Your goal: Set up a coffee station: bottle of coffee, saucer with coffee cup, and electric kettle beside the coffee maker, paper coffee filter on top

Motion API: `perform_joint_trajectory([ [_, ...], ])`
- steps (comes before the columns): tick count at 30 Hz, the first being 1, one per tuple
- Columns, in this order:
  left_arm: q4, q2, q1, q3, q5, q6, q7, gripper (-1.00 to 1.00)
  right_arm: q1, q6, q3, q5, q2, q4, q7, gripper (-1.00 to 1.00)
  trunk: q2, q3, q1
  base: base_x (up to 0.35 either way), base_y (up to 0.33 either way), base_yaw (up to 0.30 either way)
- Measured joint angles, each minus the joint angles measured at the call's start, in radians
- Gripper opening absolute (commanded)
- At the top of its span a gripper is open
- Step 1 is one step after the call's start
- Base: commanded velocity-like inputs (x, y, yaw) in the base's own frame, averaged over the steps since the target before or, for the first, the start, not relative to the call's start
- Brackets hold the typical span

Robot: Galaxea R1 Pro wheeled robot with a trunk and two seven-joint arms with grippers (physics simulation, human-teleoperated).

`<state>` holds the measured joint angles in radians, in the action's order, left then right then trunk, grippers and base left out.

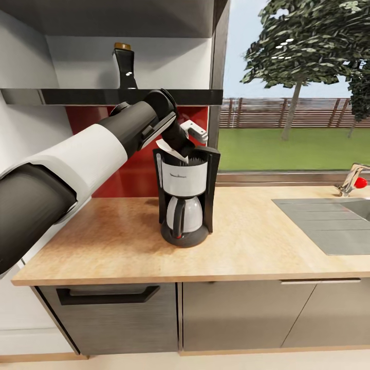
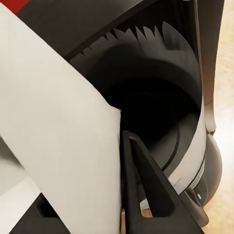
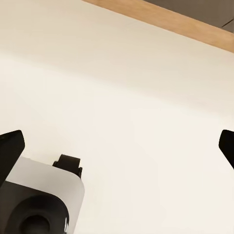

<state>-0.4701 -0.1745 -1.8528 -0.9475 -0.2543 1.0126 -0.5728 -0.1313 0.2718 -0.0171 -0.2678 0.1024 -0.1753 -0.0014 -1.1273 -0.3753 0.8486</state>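
Note:
The coffee maker (image 1: 185,203) stands upright on the kitchen countertop (image 1: 118,241), its top basket (image 2: 151,92) uncovered. My left gripper (image 1: 178,147) hangs just over that basket, shut on the paper coffee filter (image 1: 171,150). In the left wrist view the white filter (image 2: 58,146) lies against one black finger (image 2: 144,187) and dips toward the dark basket. The bottle of coffee (image 1: 125,67) stands on the shelf (image 1: 113,96) above. My right gripper (image 3: 117,146) is open over pale floor, nothing between its fingertips.
A grey sink (image 1: 329,223) is set into the counter at the right, with a red-tipped faucet (image 1: 354,181) behind it. A window runs along the back right. Grey cabinet fronts (image 1: 241,313) sit below. Part of my base (image 3: 39,204) shows beneath the right gripper.

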Motion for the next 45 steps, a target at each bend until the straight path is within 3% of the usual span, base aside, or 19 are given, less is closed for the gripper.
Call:
perform_joint_trajectory([
  [11, 0.0, 0.0, 0.0, 0.0, 0.0, 0.0, 0.0, -1.0, 0.0, 0.0, 0.0, 0.0, 0.0, 0.0, 0.0, 1.0, 0.0, 0.0, 0.0, 0.0, 0.0, 0.0],
  [12, 0.0, 0.0, 0.0, 0.0, 0.0, 0.0, 0.0, 1.0, 0.0, 0.0, 0.0, 0.0, 0.0, 0.0, 0.0, 1.0, 0.0, 0.0, 0.0, 0.0, 0.0, 0.0],
  [45, 0.0, 0.0, 0.0, 0.0, 0.001, 0.0, 0.0, 1.0, 0.0, 0.0, 0.0, -0.001, 0.0, 0.0, 0.0, 1.0, 0.0, 0.0, 0.0, 0.0, 0.0, 0.0],
])
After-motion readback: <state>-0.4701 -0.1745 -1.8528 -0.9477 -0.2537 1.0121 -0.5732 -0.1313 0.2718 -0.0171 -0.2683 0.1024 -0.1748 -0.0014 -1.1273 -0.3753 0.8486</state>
